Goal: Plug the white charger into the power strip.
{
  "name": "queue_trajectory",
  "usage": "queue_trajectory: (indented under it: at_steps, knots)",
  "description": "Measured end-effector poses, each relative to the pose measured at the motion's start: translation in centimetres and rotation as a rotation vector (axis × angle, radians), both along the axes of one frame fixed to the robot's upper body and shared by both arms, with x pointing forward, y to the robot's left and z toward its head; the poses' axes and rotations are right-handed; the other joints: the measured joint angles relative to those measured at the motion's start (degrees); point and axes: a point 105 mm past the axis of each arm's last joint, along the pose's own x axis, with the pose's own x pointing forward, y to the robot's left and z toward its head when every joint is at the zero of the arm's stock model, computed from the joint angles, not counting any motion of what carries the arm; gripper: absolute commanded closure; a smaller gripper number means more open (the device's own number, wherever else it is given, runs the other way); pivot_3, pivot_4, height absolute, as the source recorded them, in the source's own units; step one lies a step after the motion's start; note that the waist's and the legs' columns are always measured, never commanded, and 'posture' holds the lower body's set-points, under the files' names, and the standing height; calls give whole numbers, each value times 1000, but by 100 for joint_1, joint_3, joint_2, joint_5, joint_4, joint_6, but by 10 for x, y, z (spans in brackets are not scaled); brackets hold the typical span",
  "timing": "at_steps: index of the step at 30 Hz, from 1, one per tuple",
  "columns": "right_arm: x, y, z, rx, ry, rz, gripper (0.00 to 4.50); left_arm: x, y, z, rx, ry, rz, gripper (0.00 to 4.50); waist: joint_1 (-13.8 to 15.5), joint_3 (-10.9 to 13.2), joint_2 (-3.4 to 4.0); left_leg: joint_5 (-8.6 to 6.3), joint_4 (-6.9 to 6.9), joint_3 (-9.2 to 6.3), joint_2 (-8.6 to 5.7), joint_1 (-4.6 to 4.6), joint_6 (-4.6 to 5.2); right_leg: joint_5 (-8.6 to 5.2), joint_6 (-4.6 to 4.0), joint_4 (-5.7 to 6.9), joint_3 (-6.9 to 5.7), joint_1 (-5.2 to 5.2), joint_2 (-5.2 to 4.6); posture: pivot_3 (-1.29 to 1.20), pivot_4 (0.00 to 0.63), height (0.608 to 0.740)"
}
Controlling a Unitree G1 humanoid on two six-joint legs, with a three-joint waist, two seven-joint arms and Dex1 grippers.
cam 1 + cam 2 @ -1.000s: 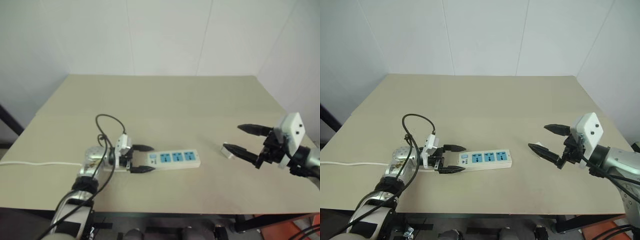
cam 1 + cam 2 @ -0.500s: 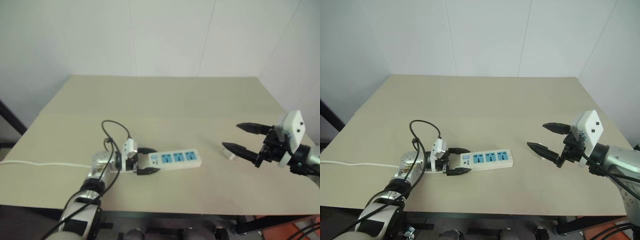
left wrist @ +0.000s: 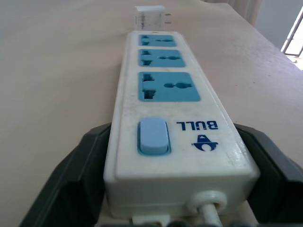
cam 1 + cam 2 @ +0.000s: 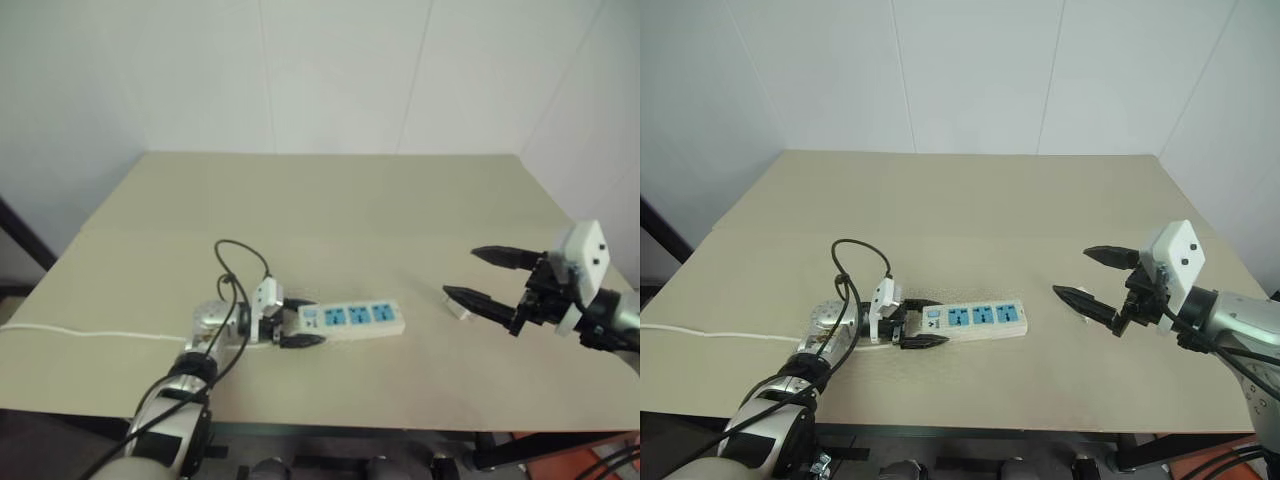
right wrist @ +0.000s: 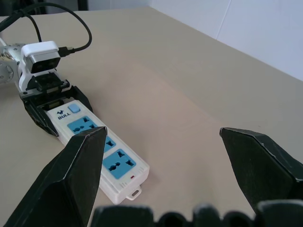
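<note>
Two grippers engaged: left gripper [image 4: 912, 322] clamps the power strip [image 4: 975, 319] at its switch end; right gripper [image 4: 1098, 277] spread open, empty. Recommend steadying before fetching white charger [image 4: 457, 308].

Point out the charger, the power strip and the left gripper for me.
charger [image 3: 150, 17], left wrist view, on its white body beyond the strip's far end.
power strip [image 4: 975, 318], right eye view, on the middle blue socket.
left gripper [image 4: 919, 321], right eye view, between its fingertips at the strip's switch end.
</note>
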Motion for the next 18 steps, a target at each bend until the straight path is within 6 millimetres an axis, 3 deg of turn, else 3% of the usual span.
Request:
queue_trajectory:
  at_steps: [9, 15, 18]
  knots:
    - [5, -7, -1, -16, 15, -18, 0, 1, -4, 0, -20, 5, 10, 1186, 29, -7, 11, 0, 1, 0, -3, -2, 0, 1, 3, -3, 0, 0, -2, 0, 150, 740]
    - [40, -34, -2, -109, 116, -128, 0, -6, -18, 3, -21, 28, -86, 1186, 14, -7, 17, 0, 2, 4, -2, -16, 0, 4, 6, -15, 0, -12, -2, 0, 150, 740]
    - [64, -38, 12, -124, 199, -182, 0, -9, -26, 4, -7, 27, -133, 1186, -44, -5, 23, 0, 1, 4, -2, -30, 0, 7, 3, -23, 1, -23, -2, 0, 150, 740]
